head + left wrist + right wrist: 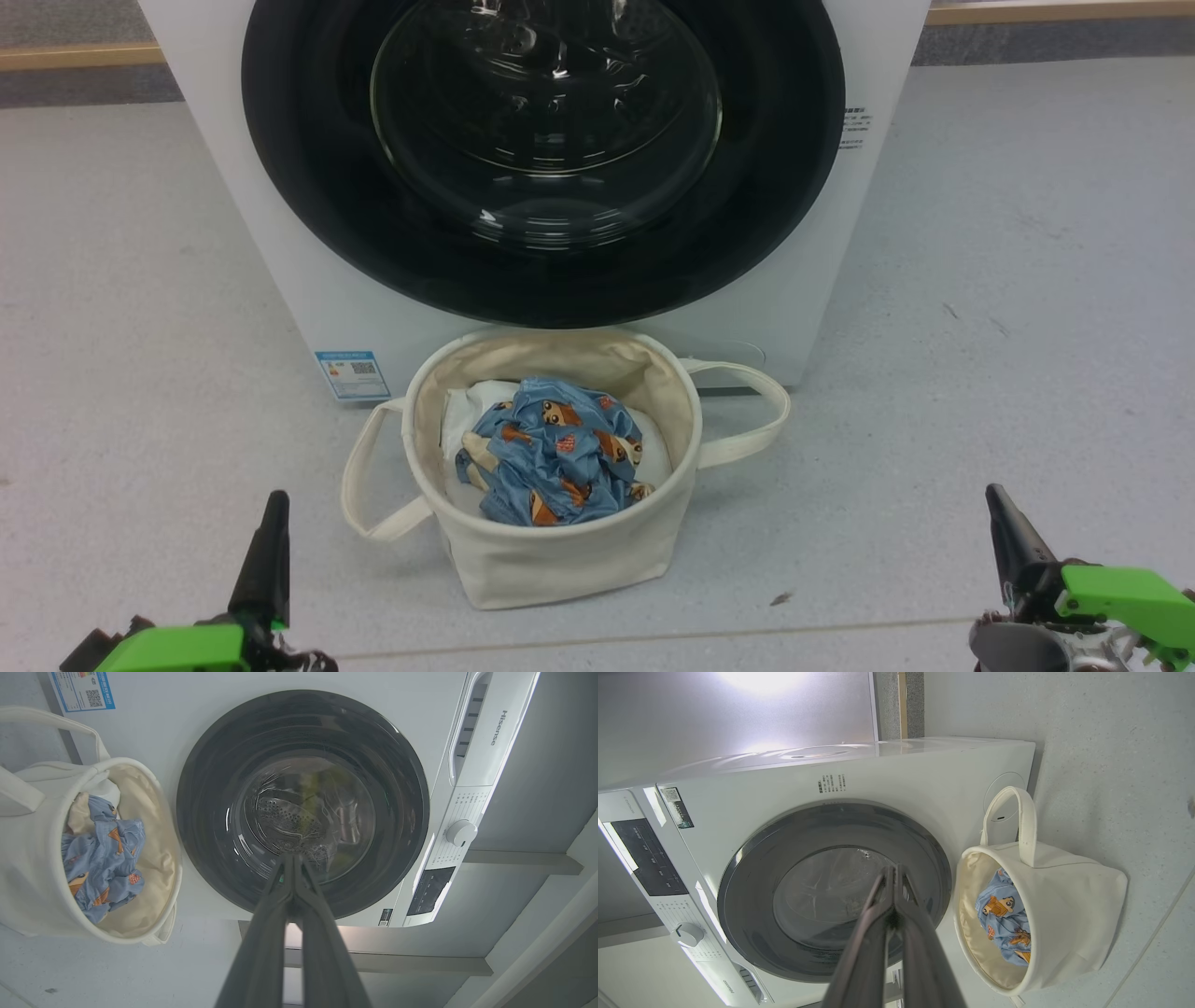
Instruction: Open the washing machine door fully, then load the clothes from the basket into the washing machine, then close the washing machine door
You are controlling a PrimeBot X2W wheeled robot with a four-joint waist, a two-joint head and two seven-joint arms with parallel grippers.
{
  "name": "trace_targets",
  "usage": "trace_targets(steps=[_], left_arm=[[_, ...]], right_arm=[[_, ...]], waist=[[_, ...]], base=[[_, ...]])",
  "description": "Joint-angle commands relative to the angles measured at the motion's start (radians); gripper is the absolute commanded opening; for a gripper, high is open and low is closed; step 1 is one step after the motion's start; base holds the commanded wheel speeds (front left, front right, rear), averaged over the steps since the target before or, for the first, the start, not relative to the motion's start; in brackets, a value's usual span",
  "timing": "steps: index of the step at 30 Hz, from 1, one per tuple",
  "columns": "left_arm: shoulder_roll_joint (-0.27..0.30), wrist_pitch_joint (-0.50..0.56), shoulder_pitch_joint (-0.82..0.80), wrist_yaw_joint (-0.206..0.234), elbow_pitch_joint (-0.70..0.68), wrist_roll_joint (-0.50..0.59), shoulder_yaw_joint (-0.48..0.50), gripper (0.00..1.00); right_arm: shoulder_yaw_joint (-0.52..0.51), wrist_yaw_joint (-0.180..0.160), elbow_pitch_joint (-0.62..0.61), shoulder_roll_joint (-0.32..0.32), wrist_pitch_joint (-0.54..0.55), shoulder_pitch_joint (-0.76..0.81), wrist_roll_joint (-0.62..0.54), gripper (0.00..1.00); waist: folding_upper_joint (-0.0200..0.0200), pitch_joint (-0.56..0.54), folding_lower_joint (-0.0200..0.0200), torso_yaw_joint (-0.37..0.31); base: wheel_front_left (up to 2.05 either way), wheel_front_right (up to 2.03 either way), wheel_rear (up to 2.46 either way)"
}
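Head view: blue cartoon-print garment [551, 453] lies in round cream canvas basket [560, 565] before closed black-rimmed glass door [541, 271]; left claw [292, 861] and right claw [894, 872] are pinched together, empty.

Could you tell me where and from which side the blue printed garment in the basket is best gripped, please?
Pinch a raised fold near the middle of the clothes, coming straight down through the open mouth of the basket. The basket stands upright with walls all round, so the top is likely the only way in, and a high fold keeps clear of the white liner beneath.
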Motion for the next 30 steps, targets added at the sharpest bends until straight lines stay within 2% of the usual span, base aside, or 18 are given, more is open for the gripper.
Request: trace_targets(steps=[1, 30], left_arm=[[0.005, 0.008, -0.047, -0.007, -0.026, 0.012, 0.034, 0.0], [0.005, 0.009, -0.047, -0.007, -0.026, 0.013, 0.035, 0.0]], right_arm=[[0.019, 0.0, -0.031, -0.007, 0.008, -0.05, -0.004, 0.0], [0.019, 0.0, -0.031, -0.007, 0.008, -0.05, -0.004, 0.0]], waist=[[0.0, 0.0, 0.0, 0.0], [0.0, 0.0, 0.0, 0.0]], base=[[0.0, 0.0, 0.0], [0.0, 0.0, 0.0]])
